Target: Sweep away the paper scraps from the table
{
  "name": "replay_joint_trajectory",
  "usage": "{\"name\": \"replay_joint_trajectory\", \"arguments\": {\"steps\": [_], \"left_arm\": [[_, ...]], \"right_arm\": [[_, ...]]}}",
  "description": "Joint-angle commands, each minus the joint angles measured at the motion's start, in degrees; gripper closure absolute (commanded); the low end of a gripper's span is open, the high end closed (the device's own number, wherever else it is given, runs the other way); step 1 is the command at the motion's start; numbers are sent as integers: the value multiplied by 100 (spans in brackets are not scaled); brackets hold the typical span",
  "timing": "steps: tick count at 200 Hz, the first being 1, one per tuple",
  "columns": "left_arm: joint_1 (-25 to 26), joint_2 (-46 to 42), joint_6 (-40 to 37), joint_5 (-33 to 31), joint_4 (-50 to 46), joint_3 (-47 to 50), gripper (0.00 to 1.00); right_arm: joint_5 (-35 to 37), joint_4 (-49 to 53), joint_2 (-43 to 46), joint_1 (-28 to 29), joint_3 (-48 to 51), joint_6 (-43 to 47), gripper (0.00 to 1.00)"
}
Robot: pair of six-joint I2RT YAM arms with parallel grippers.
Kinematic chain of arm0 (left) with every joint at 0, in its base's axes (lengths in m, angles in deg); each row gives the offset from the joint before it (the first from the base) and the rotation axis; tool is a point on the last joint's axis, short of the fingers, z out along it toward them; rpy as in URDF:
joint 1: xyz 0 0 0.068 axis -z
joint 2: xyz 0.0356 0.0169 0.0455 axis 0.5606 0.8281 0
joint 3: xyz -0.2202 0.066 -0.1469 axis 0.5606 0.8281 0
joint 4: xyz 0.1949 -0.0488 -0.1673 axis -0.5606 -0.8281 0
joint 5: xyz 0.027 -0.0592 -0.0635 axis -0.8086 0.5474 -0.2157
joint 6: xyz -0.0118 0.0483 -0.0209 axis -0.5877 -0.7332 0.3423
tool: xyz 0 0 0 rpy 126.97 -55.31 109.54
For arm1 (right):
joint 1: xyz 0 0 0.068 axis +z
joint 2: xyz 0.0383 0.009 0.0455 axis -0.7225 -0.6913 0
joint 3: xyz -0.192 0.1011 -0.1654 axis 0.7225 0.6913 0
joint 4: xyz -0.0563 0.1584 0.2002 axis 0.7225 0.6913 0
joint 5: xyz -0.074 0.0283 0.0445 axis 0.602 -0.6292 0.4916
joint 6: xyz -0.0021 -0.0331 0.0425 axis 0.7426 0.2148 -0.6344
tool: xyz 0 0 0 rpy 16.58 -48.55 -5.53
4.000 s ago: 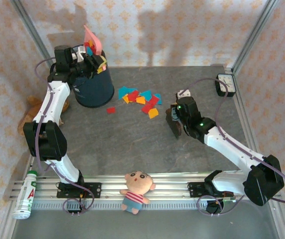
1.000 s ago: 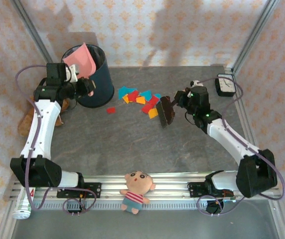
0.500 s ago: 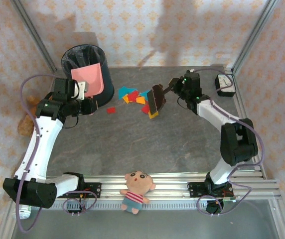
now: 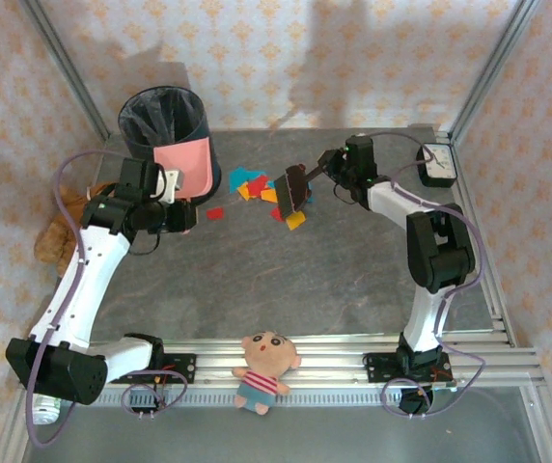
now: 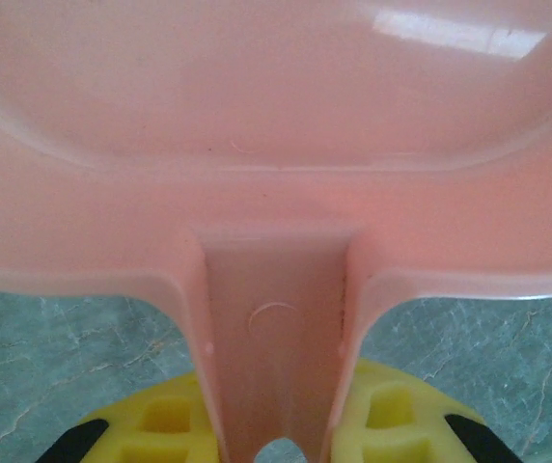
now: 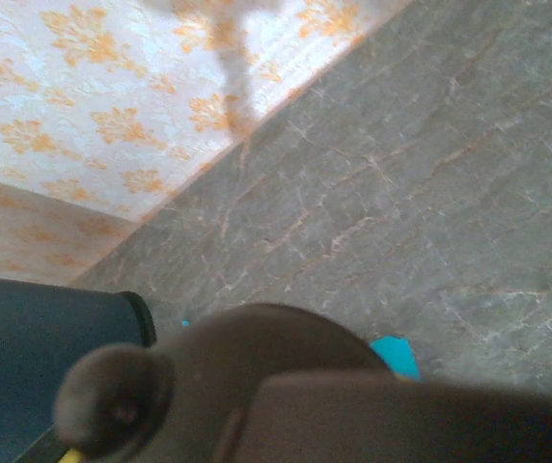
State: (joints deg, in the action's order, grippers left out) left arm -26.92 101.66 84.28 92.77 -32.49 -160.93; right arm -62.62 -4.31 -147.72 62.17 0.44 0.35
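Observation:
The paper scraps (image 4: 257,183) lie in a red, blue, orange and yellow cluster on the table (image 4: 257,280), right of the bin. One red scrap (image 4: 215,213) sits apart on the left. My left gripper (image 4: 167,185) is shut on the handle of the pink dustpan (image 4: 185,166), which is held against the bin's front. In the left wrist view, yellow fingers (image 5: 155,424) clamp the dustpan's (image 5: 276,145) handle. My right gripper (image 4: 328,166) is shut on a dark brown brush (image 4: 289,190) at the cluster's right edge. A blue scrap (image 6: 397,355) peeks past the brush (image 6: 286,386).
A dark bin (image 4: 164,123) stands at the back left. A small clock (image 4: 437,164) sits at the back right. A plush doll (image 4: 264,365) lies on the front rail, and a brown toy (image 4: 54,236) is off the table's left edge.
The left arm has brought the dustpan down from the bin's rim to its front side. The right arm has swung the brush left onto the scrap cluster's right edge.

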Motion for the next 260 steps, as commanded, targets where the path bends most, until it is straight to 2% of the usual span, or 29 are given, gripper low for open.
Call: {"name": "replay_joint_trajectory", "arguments": {"steps": [1,132,230,260], "left_arm": [[102,-106,-65,-66,-53,78,100],[606,407,2,10,104,-41,100],[1282,838,-410,-377,-158,-202,100],[1488,968,-467,-590,-254,-228,100]], "right_arm": [[329,49,217,-39,179,54,100],[1407,608,1836,-34,2177,610,100],[556,434,2547,-34,1851,1030,100],[583,614,2956,-34,1777,1236,100]]}}
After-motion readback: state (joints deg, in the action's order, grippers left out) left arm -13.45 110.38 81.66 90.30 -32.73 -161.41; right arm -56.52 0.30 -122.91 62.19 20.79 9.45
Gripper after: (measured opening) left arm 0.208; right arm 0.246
